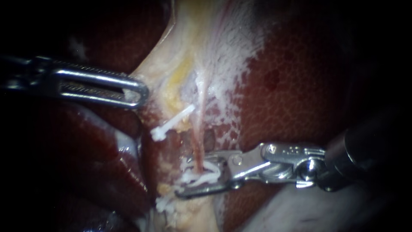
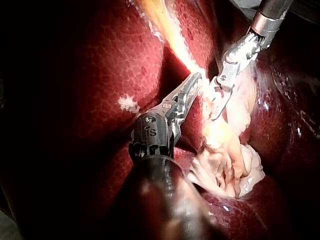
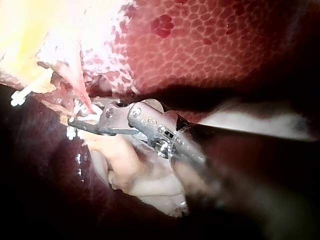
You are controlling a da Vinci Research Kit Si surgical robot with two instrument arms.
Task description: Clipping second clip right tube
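A thin pink tube (image 1: 198, 144) runs down through pale stripped tissue (image 1: 214, 51). My right instrument (image 1: 193, 175) comes in from the right, its jaws on either side of this tube and still open, holding an open white clip (image 1: 205, 175) around it. The same jaws (image 3: 82, 119) meet the tube (image 3: 80, 92) in the right wrist view. Another white clip (image 1: 171, 123) lies slanted higher up to the left, and a third (image 1: 165, 204) sits lower. My left instrument (image 1: 139, 90) is shut on the pale tissue's left edge, as its jaws (image 2: 195, 82) also show in the left wrist view.
Dark red mottled liver (image 1: 300, 86) fills the right side, and a glossy dark lobe (image 1: 107, 163) lies at the lower left. A pale folded mass (image 2: 225, 165) lies beside my left instrument's shaft. Yellow fat (image 1: 176, 81) streaks the stripped tissue.
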